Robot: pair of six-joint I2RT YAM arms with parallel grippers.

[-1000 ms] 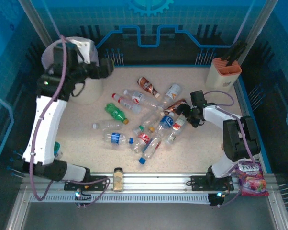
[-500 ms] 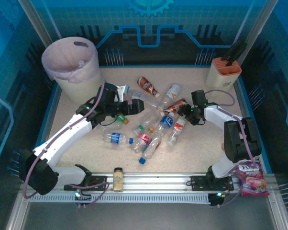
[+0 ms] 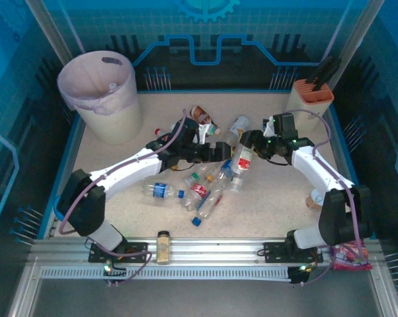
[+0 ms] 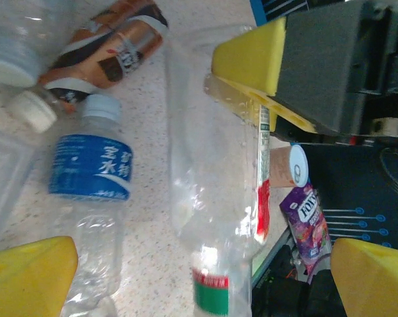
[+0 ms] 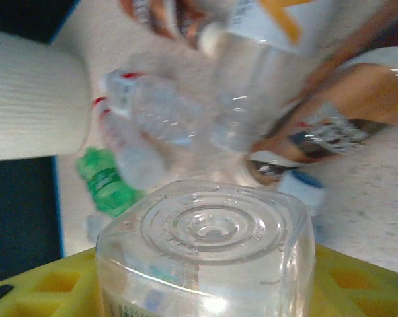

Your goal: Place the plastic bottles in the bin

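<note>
Pinching a clear bottle (image 5: 205, 231) near its base, right tool (image 3: 248, 146); left tool (image 4: 199, 281) spread wide, gripping nothing.

Overhead camera looks down; both wrist cameras closely share plastic bottles (image 3: 160, 190).

Site: robotics lab, enclosed test cell.

Evidence:
- White jointed robot arm at left (image 3: 126, 173), matching arm at right (image 3: 321, 168), purple cabling, bases bolted to silver slotted aluminium rail (image 3: 212, 249).
- Speckled beige tabletop (image 3: 272, 205), raised blue rim (image 3: 252, 90).
- Translucent blue grid-patterned wall panels (image 3: 285, 20), gear emblem (image 3: 205, 6), silver frame post (image 3: 50, 26).
- Clear plastic bottles (image 3: 160, 190) strewn across tabletop.
</note>
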